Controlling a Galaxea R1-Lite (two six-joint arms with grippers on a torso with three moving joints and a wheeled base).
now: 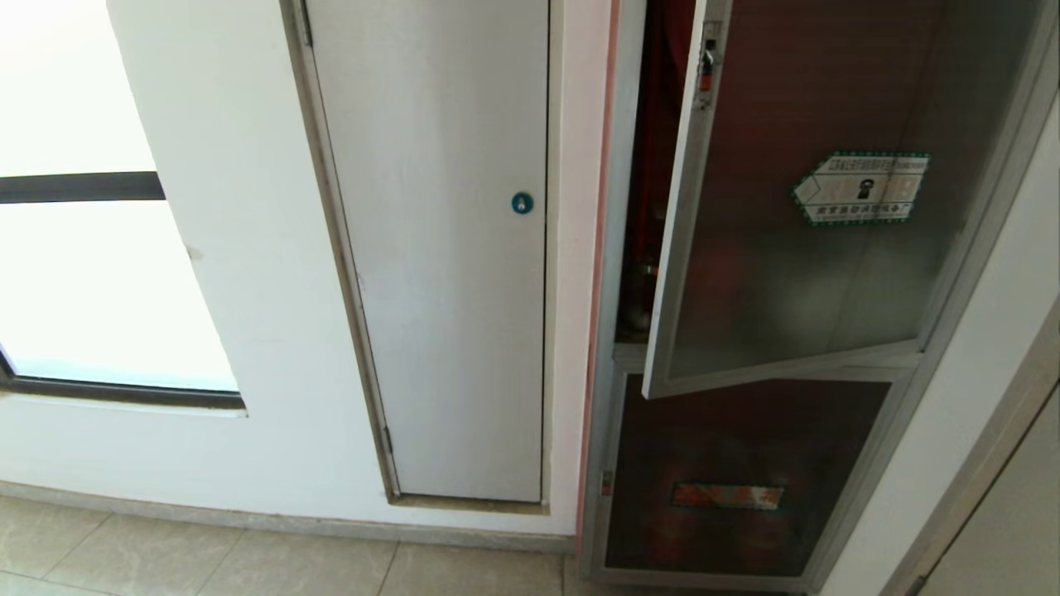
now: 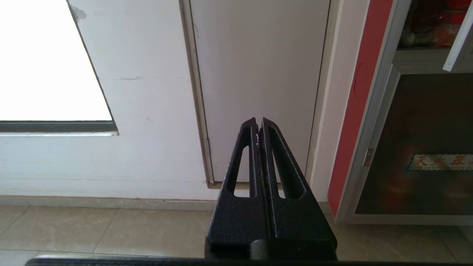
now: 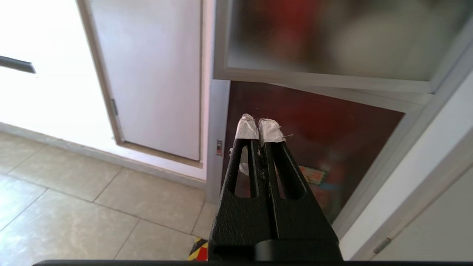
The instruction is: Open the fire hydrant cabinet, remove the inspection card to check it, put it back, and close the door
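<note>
White wall, tiled floor. Your fire hydrant cabinet (image 1: 617, 463) sits right of frame, its door (image 1: 795, 273) ajar. Right gripper (image 3: 258, 127) is fully closed, empty, before the lower panel (image 3: 314, 125); left gripper (image 2: 258, 122) closed, empty.

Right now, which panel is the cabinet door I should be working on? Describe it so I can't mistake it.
Find the silver-framed cabinet right of the white door. Its upper dark glass door hangs ajar, with red gear showing in the gap. It alone carries a green-bordered hexagonal sticker; the lower panel has an orange label.
</note>
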